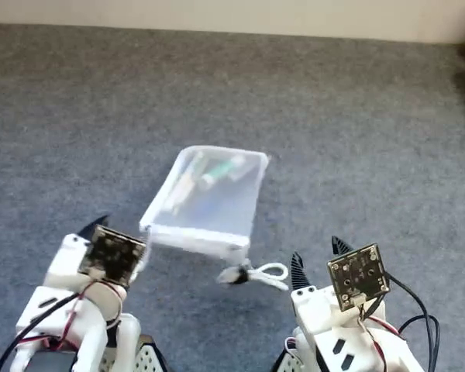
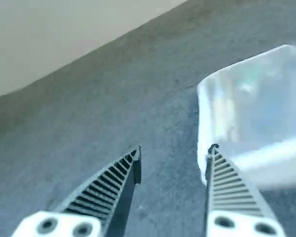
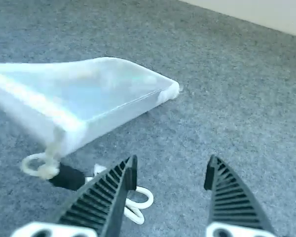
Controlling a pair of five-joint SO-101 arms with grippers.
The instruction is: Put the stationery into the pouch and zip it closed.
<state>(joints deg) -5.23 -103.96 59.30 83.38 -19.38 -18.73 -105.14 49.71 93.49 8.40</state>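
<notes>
- High view: the clear pouch (image 1: pixel 209 205) is on the grey carpet (image 1: pixel 356 116) with its near end tilted up, in the middle, just ahead of the two arms.
- The stationery (image 1: pixel 217 172), pens and a greenish thing, shows through the pouch at its far end.
- A white cord (image 1: pixel 270 273) with a small black zip pull (image 1: pixel 234 275) lies at the pouch's near corner, close to the right gripper (image 1: pixel 319 260).
- The left arm (image 1: pixel 77 302) sits low by the pouch's other near corner. The right arm (image 1: pixel 333 318) sits low by the cord. Their little camera boards hide most of the fingers.
- Left wrist view: the left gripper (image 2: pixel 175 150) has its jaws wide apart and holds nothing. It points low across the carpet toward a pale wall (image 2: pixel 64 34).
- One fingertip is right at the pouch's edge. I cannot tell if it touches. The pouch is cut off at the side, and the things inside cannot be made out.
- Right wrist view: the right gripper's jaws are wide apart too, with nothing between them. They hang over bare carpet.
- The pouch lies past the fingers, apart from them. The cord makes loops beside one finger, and that finger hides part of a loop.
</notes>
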